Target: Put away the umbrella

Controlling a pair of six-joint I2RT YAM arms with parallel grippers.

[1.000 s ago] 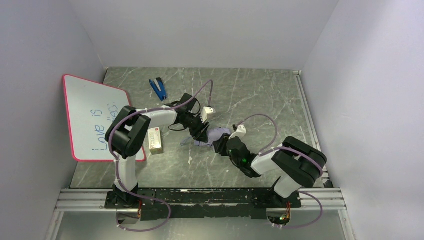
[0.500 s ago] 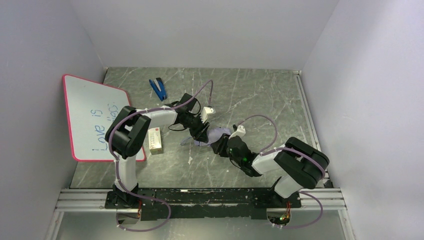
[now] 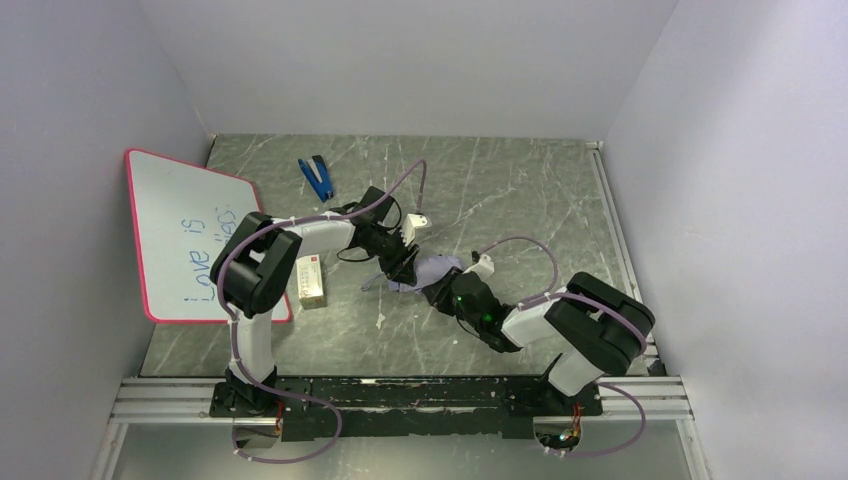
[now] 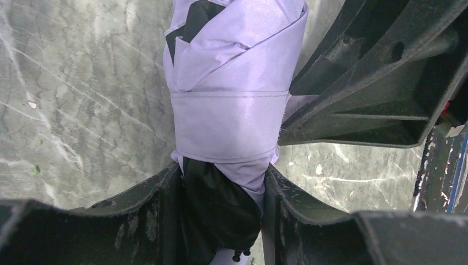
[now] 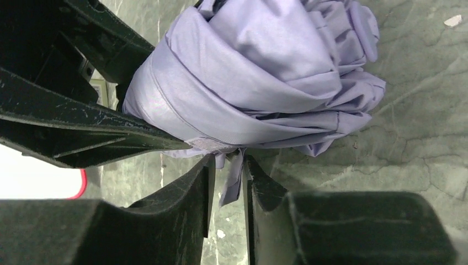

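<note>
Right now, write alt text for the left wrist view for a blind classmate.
The left gripper clamps a rolled lavender umbrella, its strap wrapped round it, over a grey marbled table. A second black finger touches the fabric.

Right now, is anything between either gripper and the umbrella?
Nothing visible. The left gripper clamps the rolled umbrella directly; the right gripper is closing on its strap end beneath the bundle.

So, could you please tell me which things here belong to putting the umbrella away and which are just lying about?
Part of the job: umbrella, gripped by the left gripper; its strap end, between the fingers of the right gripper.
Just lying about: whiteboard, blue tool, small box.
</note>
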